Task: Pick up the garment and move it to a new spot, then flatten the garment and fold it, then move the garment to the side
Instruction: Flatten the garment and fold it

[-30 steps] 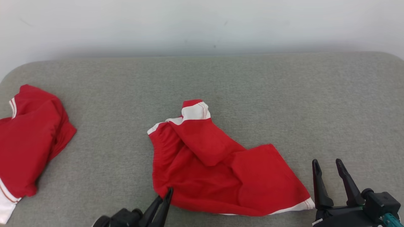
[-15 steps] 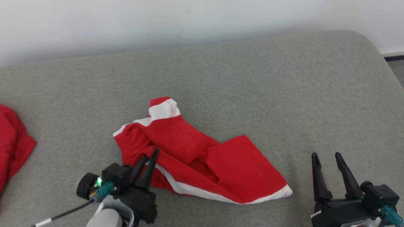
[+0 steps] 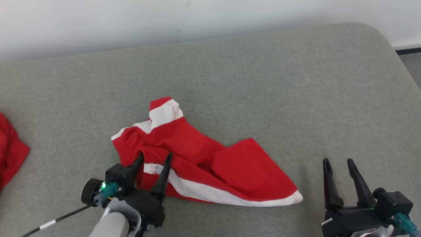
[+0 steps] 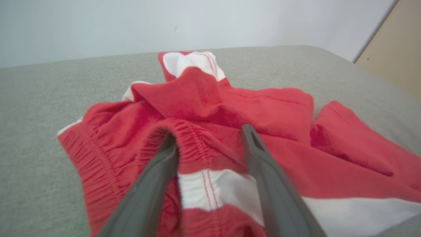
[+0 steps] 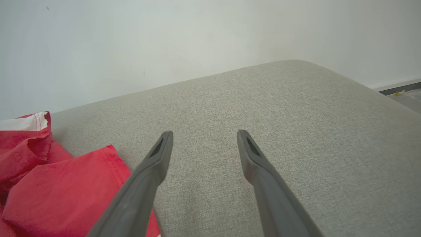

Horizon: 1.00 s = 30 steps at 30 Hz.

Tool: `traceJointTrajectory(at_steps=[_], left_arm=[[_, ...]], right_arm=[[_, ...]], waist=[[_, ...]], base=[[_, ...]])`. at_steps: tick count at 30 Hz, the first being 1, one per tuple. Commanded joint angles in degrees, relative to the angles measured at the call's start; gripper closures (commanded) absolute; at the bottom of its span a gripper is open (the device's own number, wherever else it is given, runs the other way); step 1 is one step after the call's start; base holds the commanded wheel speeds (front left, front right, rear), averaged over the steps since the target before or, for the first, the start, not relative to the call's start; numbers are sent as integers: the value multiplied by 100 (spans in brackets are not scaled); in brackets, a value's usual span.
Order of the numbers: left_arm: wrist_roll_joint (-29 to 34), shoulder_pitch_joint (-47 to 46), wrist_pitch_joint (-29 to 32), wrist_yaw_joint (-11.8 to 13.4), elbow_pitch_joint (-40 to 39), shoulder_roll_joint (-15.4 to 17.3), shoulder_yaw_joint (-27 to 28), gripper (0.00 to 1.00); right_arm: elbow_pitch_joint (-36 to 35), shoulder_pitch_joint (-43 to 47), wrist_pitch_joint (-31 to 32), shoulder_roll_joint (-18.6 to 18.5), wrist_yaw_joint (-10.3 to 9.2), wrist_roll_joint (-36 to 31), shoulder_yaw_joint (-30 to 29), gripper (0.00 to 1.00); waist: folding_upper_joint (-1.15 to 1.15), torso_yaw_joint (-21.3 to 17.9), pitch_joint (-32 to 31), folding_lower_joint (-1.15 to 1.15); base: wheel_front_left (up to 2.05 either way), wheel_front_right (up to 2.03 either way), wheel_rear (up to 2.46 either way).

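Red garment (image 3: 197, 148) lies crumpled beneath the left gripper (image 3: 156, 154), fingers apart over its waistband.

A grey, padded fabric surface (image 3: 263, 82) with a rounded corner spans the frame — a crumpled red cloth garment with white bands (image 3: 204, 158) lies lower centre, a second red cloth (image 3: 11, 154) at the left edge.

— Where's the left pincer (image 3: 155, 154)?
— Lower left of the head view, jaws parted, both dark fingers pointing up and leaning slightly right, with its pale forearm (image 3: 110, 227) below.
— And the right pincer (image 3: 338, 160)?
— Lower right, jaws wide apart, fingers pointing up and tilted slightly left.
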Motion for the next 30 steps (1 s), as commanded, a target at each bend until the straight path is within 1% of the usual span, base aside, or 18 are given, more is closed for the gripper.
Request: traceJointTrajectory(at_steps=[1,2,8,13,15,18,22,28,30], left_arm=[[-38,107,-19,15,-72,-27,52,0],[-2,216,-19,14,-174,-68,102,0],[77,714,-19,14,-567,-243,297,0],[147,1190,-19,14,-836,-343,342,0],[219,1346,-19,14,-1005,-357,461,0],[355,1592,-19,35,-1299,-375,729,0],[642,1876,-18,102,-1830,-400,1225,0],[1063,2346,-19,138,-2482,-463,2029,0],[1173,2516,-19,153,-2649,-522,2213,0]], right_arm=[[0,-25,-4,-3,-13,-21,9,0],[-24,13,-3,-11,-13,-40,-1,0],[-47,117,-3,-70,-13,-5,-9,0],[-28,192,-3,-67,-13,-23,7,0],[-34,218,-4,-71,-13,-36,-8,0],[-30,300,-4,-102,-13,-36,-8,0],[-56,341,-4,-125,-13,-68,1,0],[-129,433,-3,-160,-13,-91,51,0],[-162,499,-3,-169,-13,-102,67,0]], waist=[[-1,118,-71,-1],[-1,223,-115,-1],[-1,564,-238,-1],[-1,786,-368,-1],[-1,858,-429,-1],[-1,936,-523,-1],[-1,991,-668,-1],[-1,926,-883,-1],[-1,895,-950,-1]], base=[[0,0,0],[0,0,0],[0,0,0],[0,0,0],[0,0,0],[0,0,0],[0,0,0],[0,0,0],[0,0,0]])
